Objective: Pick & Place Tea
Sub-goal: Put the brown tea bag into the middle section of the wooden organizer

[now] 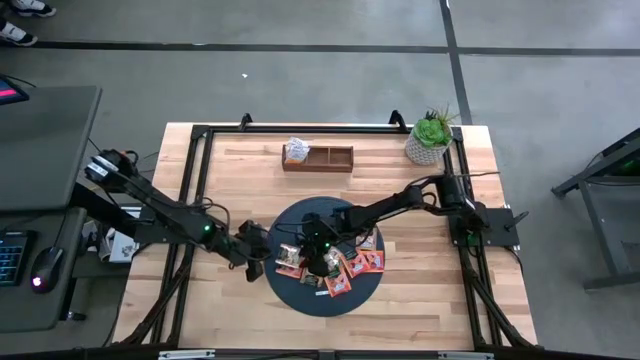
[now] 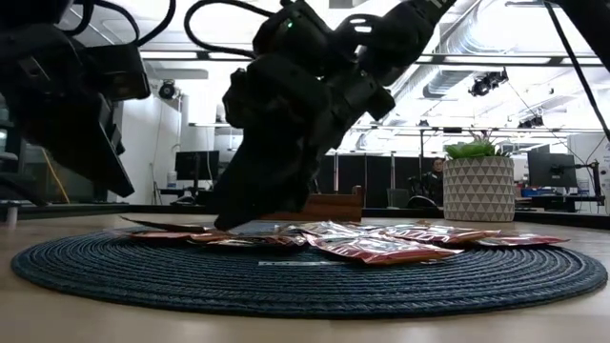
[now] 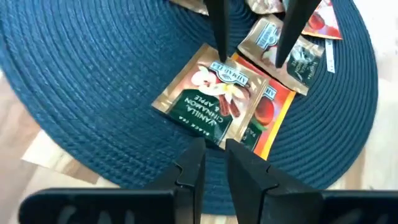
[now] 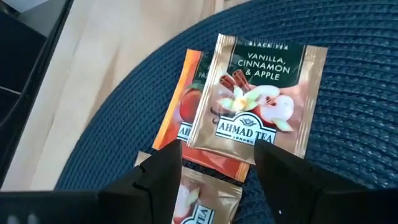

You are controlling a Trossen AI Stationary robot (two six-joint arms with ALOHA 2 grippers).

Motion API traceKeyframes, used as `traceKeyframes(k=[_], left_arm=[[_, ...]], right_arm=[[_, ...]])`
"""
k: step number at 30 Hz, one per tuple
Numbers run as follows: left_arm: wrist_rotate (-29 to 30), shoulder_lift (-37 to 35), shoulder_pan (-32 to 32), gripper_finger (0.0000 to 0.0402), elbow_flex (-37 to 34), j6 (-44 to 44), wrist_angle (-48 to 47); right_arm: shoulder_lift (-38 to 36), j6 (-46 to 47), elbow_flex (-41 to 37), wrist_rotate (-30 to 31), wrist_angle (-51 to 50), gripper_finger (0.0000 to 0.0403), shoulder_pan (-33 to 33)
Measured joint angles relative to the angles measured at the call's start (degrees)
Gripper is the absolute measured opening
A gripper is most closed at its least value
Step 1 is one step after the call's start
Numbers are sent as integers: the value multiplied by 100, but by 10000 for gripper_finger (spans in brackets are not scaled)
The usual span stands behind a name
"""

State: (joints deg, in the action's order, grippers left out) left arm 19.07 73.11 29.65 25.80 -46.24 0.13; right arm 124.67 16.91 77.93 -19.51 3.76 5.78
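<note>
The tea sachets point(image 1: 340, 268) lie scattered over the near half of the dark blue round woven mat point(image 1: 300, 222) in the middle of the wooden tabletop point(image 1: 240, 170); most are red or orange, a few brown-green, some overlapping; a thin white strip point(image 1: 317, 293) lies on the mat near its front edge. In the left wrist view a brown-green vanilla, cinnamon and apple sachet point(image 3: 208, 99) rests flat on the mat, partly covering an orange sachet point(image 3: 270, 115) beside it; the right wrist view shows the same pair, the brown-green sachet point(image 4: 258, 99) on top of the orange one point(image 4: 180, 109). The right claw point(image 1: 318, 258) hangs low over the sachets, its fingers point(image 4: 158, 177) spread apart, pointing down at the brown-green sachet with nothing between them; from the left wrist its two finger tips stand at that sachet's far edge. The left claw point(image 1: 262, 260) sits at the mat's left rim, fingers point(image 3: 193, 168) nearly together with a narrow gap, empty, aimed at the same sachet. At the back of the tabletop stands a wooden box point(image 1: 318, 157) holding a white bundle, and a potted plant point(image 1: 430, 138) occupies the back right corner.
</note>
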Motion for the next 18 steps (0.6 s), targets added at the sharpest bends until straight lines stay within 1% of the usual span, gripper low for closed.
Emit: traceKeyframes(k=[8, 14, 18], left_arm=[[145, 523, -2, 60, -2, -915, 444], [104, 704, -4, 61, -2, -1891, 401], [128, 709, -4, 78, -4, -2200, 449]], right_arm=[[69, 105, 2, -33, 16, 197, -2], [69, 105, 2, -28, 17, 197, -2], [69, 105, 2, -30, 10, 197, -2]])
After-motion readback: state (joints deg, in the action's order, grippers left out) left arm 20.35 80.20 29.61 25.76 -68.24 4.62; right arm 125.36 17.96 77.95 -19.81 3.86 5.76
